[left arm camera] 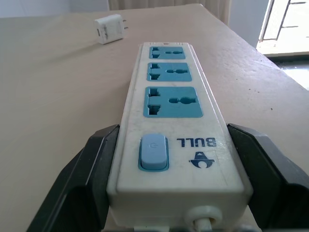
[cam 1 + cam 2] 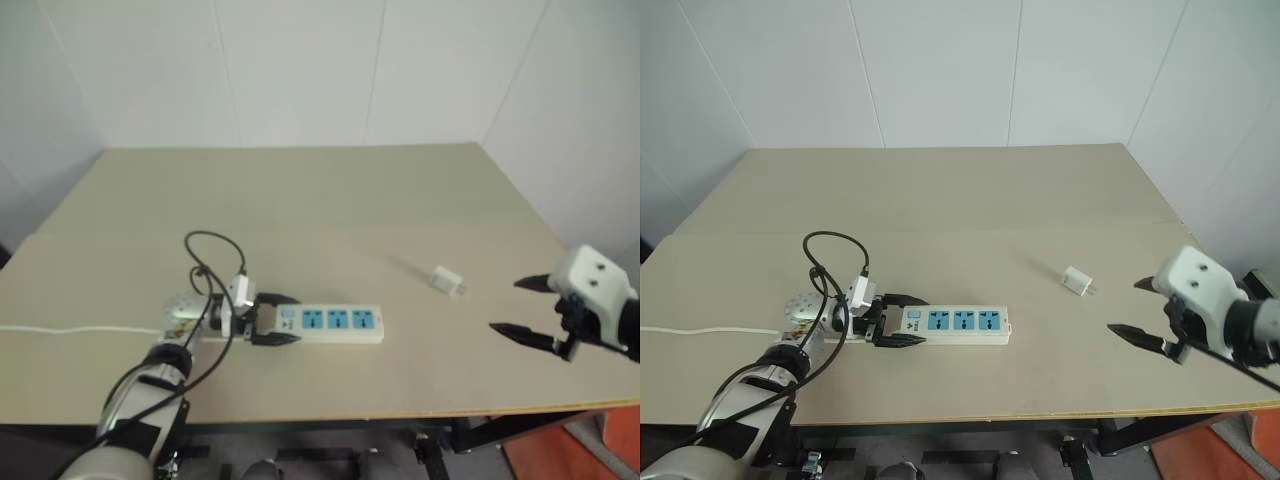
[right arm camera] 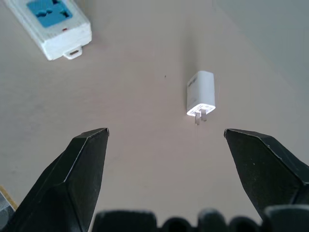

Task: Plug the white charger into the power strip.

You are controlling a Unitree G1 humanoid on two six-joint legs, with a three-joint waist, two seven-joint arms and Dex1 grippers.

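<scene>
The white charger point(image 2: 1076, 281) lies on its side on the beige worktop point(image 2: 960, 190), free of both hands, at about three o'clock from the power strip point(image 2: 952, 323) and a little farther back, well apart from it. In the right wrist view its two short metal prongs point toward the right hand, and the charger sits in line with the gap between that hand's black fingers point(image 3: 79, 179), though still ahead of their tips. The power strip lies flat near the front edge of the worktop, its long axis running from nine to three o'clock, with three blue-faced sockets in a row and a pale blue switch point(image 1: 153, 152) at its nine o'clock end. The left hand point(image 2: 902, 321) is pinching that switch end: its two black fingers press against the strip's long sides, one on each side, just beside the switch and the printed logo. A white cord point(image 2: 700, 331) runs along the worktop toward nine o'clock from behind the left hand. The right hand point(image 2: 1143, 312) hangs above the worktop's three o'clock edge, at roughly four o'clock from the charger, with its fingers spread wide and nothing between them.
</scene>
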